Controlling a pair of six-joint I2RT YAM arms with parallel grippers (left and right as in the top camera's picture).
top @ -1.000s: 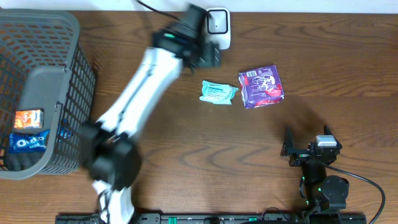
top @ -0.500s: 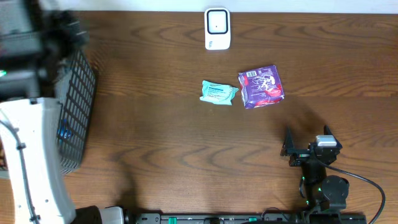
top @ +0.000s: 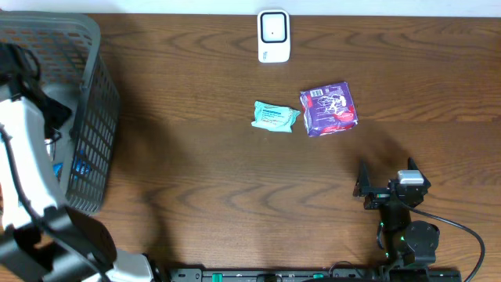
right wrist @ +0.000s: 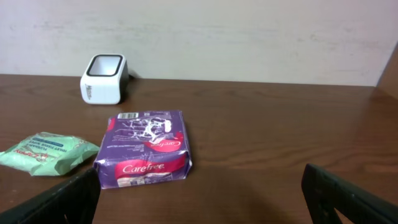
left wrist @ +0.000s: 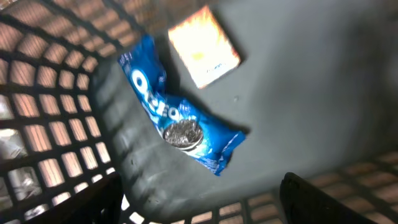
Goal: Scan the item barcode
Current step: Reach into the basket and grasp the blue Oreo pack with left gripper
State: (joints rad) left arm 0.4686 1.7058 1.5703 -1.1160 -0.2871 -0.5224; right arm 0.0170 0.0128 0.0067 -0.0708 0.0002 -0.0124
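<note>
A grey plastic mesh basket (top: 98, 117), the left gripper (left wrist: 202, 190) held over it.
Its jaws and the right gripper's (right wrist: 199, 180) are spread, empty; a blue Oreo packet (left wrist: 177, 127) is laid inside, beside a small orange box (left wrist: 204, 46).

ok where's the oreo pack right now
In the left wrist view the Oreo pack lies on the basket floor beside a small orange packet; overhead, that basket sits at far left.

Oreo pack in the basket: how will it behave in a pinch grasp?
The Oreo pack looks like glossy film, so probably slick and light. Its flat crimped ends likely flop; the fuller middle should be stiffer but crushable. It lies flat on the basket floor, so rolling seems unlikely.
</note>
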